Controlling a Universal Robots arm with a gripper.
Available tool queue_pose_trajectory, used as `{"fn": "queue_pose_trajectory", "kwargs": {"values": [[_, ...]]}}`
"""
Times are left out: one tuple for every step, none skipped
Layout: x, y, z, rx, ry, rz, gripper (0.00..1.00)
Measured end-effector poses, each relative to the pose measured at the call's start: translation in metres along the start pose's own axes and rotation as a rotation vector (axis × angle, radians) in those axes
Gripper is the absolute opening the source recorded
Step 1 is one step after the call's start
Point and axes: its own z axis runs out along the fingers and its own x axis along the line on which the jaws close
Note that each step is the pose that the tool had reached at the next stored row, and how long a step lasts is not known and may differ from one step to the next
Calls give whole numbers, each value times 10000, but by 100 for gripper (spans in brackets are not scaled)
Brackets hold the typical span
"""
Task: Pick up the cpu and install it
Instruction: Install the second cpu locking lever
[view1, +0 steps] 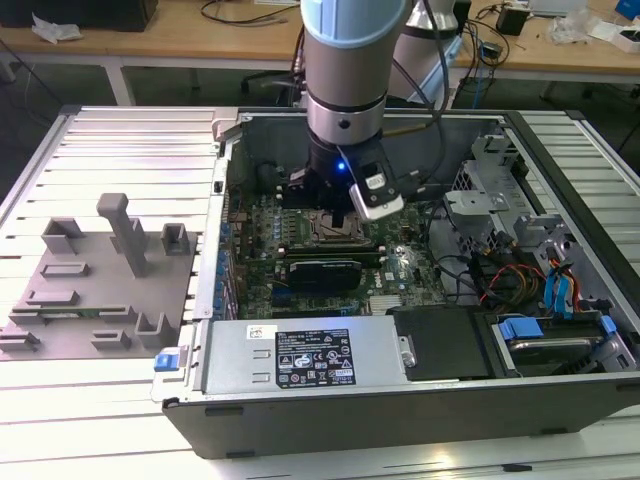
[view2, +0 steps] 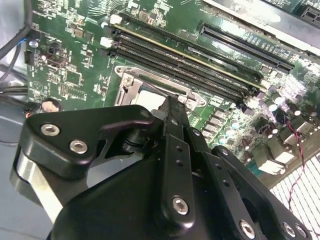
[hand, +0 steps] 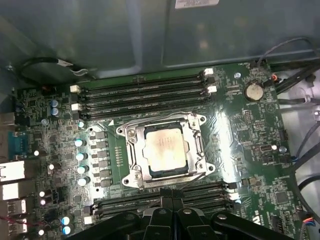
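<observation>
The cpu (hand: 165, 152), a pale silvery square, lies flat inside the metal socket frame (hand: 131, 162) on the green motherboard (hand: 250, 155); in the second wrist view a corner of the cpu (view2: 149, 98) shows past the fingers. My gripper (hand: 169, 196) hovers just above the socket, with its black fingers pressed together and nothing between them. In the exterior view the gripper (view1: 335, 207) hangs straight down into the open computer case, right above the socket (view1: 335, 228).
A long grey metal box with a white label (view1: 300, 355) lines the case's near side. A black card (view1: 325, 272) stands next to the socket. Drive cages and coloured cables (view1: 520, 275) fill the exterior view's right. A grey fixture plate (view1: 90, 290) lies outside the case.
</observation>
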Motion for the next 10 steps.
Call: {"fn": "queue_pose_trajectory", "kwargs": {"values": [[9,-4,20,-1,1,0,11],[37,-11,37,0,1,-1,11],[62,-17,50,0,1,-2,11],[102,-26,70,0,1,0,11],[126,-32,86,0,1,-1,11],[146,-39,108,0,0,-1,11],[154,-44,140,0,1,0,11],[156,-51,177,0,1,-2,11],[165,-57,211,1,1,2,11],[190,-67,256,-1,1,-1,11]]}}
